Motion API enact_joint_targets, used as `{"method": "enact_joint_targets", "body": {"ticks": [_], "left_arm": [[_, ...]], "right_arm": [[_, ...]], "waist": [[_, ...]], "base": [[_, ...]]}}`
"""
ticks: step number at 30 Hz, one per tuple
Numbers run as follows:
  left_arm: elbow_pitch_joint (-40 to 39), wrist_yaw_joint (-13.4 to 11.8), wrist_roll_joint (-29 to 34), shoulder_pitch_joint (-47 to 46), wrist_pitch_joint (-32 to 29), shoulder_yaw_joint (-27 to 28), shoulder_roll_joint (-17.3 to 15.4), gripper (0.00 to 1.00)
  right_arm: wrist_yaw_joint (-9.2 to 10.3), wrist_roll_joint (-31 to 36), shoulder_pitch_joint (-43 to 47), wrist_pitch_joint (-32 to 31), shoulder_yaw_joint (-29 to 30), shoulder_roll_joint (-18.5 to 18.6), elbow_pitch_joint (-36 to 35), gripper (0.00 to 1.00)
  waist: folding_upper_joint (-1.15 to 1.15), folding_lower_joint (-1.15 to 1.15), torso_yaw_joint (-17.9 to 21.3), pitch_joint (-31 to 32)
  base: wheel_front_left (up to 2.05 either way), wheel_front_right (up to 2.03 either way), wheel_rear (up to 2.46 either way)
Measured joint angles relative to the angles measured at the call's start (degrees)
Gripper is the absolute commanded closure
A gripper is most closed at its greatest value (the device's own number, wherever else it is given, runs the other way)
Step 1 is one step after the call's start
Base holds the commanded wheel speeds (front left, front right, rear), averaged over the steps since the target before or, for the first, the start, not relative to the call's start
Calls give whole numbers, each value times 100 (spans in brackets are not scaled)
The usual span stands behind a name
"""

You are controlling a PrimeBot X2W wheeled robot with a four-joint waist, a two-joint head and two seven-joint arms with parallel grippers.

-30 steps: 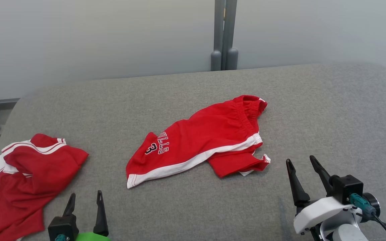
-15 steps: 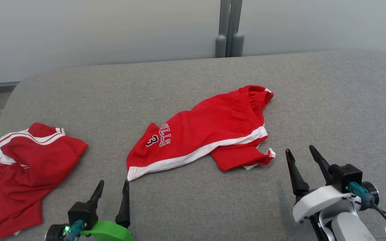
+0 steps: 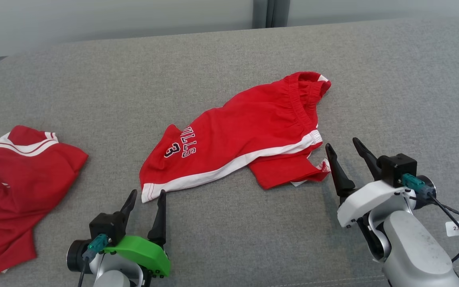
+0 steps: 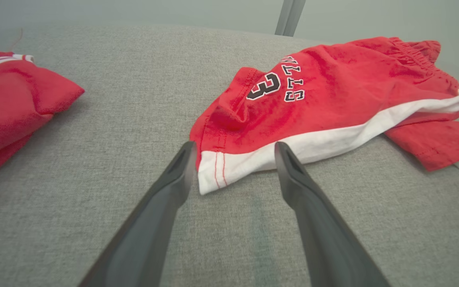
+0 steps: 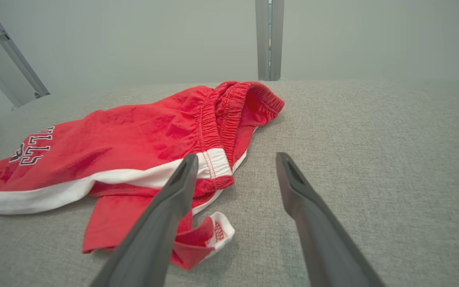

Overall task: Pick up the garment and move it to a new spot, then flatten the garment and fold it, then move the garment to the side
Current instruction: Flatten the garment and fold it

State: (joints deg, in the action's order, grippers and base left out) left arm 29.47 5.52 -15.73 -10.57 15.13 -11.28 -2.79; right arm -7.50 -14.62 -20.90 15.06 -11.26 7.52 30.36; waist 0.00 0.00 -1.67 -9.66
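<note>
Garment (image 3: 18,179), a crumpled red shirt with white trim, lies left of my left claw (image 3: 148,193); it and my right claw (image 3: 341,143) gape empty, flanking red shorts (image 3: 245,131)

Probably a test lab: grey padded table (image 3: 233,243), bare wall panels (image 5: 134,40).

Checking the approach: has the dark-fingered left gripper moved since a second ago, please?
Yes: the left gripper moved right and forward to the hem corner of the red white-banded shorts.
</note>
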Motion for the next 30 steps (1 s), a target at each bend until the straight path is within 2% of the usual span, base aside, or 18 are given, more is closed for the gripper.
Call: {"method": "enact_joint_targets", "body": {"ticks": [8, 16, 30], "left_arm": [[-80, 0, -132, -71, 0, -207, 0, 0], [-169, -24, -159, -96, 0, -285, 0, 0], [-218, 11, -223, -181, 0, -421, 0, 0]], "right_arm": [[0, -508, -503, 0, -586, 264, 635, 0], [0, -835, -842, 0, -1073, 455, 861, 0], [0, -1232, -1156, 0, -1479, 601, 1090, 0]], "waist": [[0, 0, -136, -189], [0, 0, -250, -323], [0, 0, -389, -467]], "base": [[0, 0, 0], [0, 0, 0], [0, 0, 0]]}}
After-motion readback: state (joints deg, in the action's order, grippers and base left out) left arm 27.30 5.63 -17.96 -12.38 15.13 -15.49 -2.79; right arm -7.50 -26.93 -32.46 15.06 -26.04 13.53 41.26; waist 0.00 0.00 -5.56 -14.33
